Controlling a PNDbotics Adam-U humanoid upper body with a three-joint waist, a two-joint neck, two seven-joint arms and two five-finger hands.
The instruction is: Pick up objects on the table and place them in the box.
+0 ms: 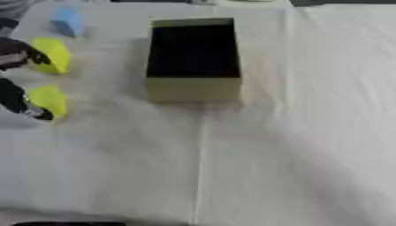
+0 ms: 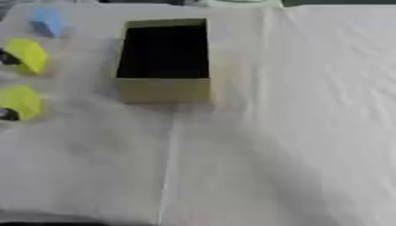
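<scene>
Left eye view gave me the fuller look at the work. The box (image 1: 193, 88), an open-topped tan cardboard carton, stood upright on the white tablecloth (image 1: 294, 145) toward the far middle of the table. Its inside was dark, and I could make out nothing lying in it. I could read no label, brand or writing on its near wall or anywhere else in either view.

The things to be picked up sat well to the left of the box. A small blue block (image 1: 68, 21) lay near the far left corner of the cloth. Nearer to me were two yellow objects, the farther yellow object (image 1: 52, 54) and the nearer yellow object (image 1: 49, 100), one behind the other along the left edge, apart from each other and from the box. Their exact shape was too soft for me to name.

My left hand (image 1: 17, 55) came in at the left edge, dark against the cloth. Its upper fingers touched the farther yellow object and a lower dark part reached down to the nearer one. I could not tell whether those fingers were curled round either object or only resting against them. My right hand did not show in either view.
</scene>
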